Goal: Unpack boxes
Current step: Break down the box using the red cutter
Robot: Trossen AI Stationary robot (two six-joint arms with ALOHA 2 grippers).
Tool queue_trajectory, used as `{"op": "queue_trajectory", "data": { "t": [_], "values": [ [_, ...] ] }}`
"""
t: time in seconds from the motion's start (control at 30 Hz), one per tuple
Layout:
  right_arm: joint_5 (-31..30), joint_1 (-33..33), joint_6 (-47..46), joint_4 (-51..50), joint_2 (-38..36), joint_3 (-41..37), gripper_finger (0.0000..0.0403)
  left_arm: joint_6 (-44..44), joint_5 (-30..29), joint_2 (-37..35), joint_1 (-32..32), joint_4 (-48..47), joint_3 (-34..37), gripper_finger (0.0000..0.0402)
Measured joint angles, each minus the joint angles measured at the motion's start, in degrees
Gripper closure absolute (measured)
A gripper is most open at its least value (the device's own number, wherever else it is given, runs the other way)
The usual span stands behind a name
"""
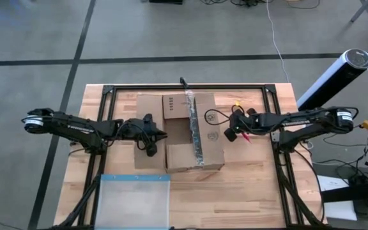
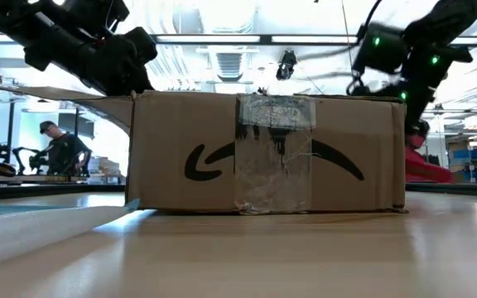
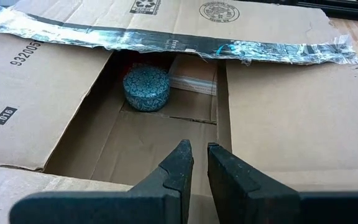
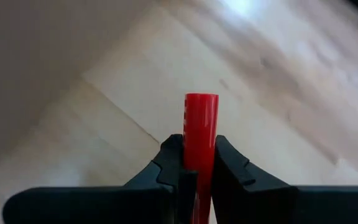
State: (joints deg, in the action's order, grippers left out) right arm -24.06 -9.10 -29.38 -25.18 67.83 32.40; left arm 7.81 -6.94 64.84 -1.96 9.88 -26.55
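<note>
While the box (image 1: 181,131) sits mid-desk, flaps open, the nearly closed left gripper (image 1: 160,135) could snag loose tape (image 1: 194,124); the right gripper (image 1: 233,133), pinching a red tool (image 1: 243,135), might gouge cardboard.

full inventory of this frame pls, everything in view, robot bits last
cardboard box: 1, brown, middle of the table, top flaps open, a strip of shiny tape across them
round tin: 1, blue patterned, inside the box on its floor
flat packet: 1, pale, inside the box beside the tin
red tool: 1, red, held in the right gripper
plastic pouch: 1, clear with blue edge, near edge of the table on the left arm's side
table: 1, light wood with black frame
person: 1, dark clothes, in the room behind the table
left gripper: dark, fingers nearly closed, empty, over the box opening
right gripper: dark, beside the box, clamping the tool
</note>
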Motion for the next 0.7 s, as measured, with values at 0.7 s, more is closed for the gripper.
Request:
{"op": "queue_trajectory", "data": {
  "t": [0.7],
  "values": [
    [4.4, 26.4, 35.6, 49.5, -4.6, 0.1, 0.0368, -0.8, 0.0, 0.0, 0.0, 1.2, 0.0, 0.0364]
  ]
}}
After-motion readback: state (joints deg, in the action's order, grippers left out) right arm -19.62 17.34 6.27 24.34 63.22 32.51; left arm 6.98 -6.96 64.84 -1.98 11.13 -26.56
